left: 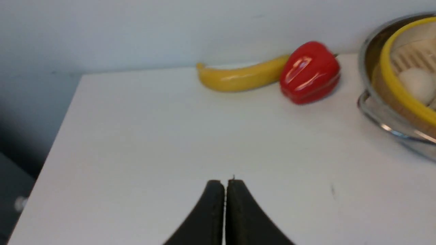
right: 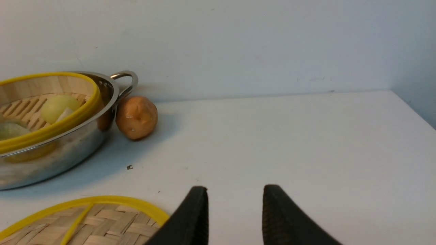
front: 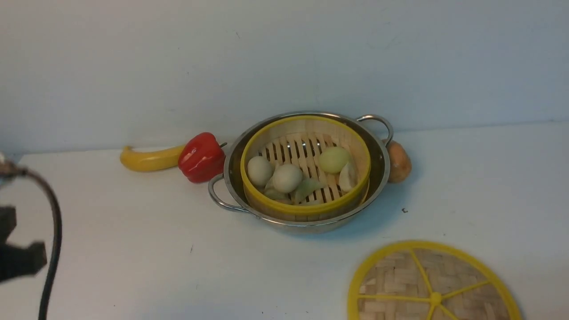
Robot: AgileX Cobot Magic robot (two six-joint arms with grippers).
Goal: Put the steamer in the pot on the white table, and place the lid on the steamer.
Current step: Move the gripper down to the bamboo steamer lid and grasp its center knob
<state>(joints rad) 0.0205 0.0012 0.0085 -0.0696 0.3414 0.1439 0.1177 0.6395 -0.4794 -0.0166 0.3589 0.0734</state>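
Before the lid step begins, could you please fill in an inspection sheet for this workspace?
Surface: white table, small dark specks
Job's things: steamer inside pot; lid flat on table, not yet on steamer
Clutter: yellow banana-shaped item, red pepper, brown roundish item beside pot
Grippers: left tool shut; right tool open, nothing between its fingers
Cables: dark cable at left arm
Surroundings: plain pale wall behind
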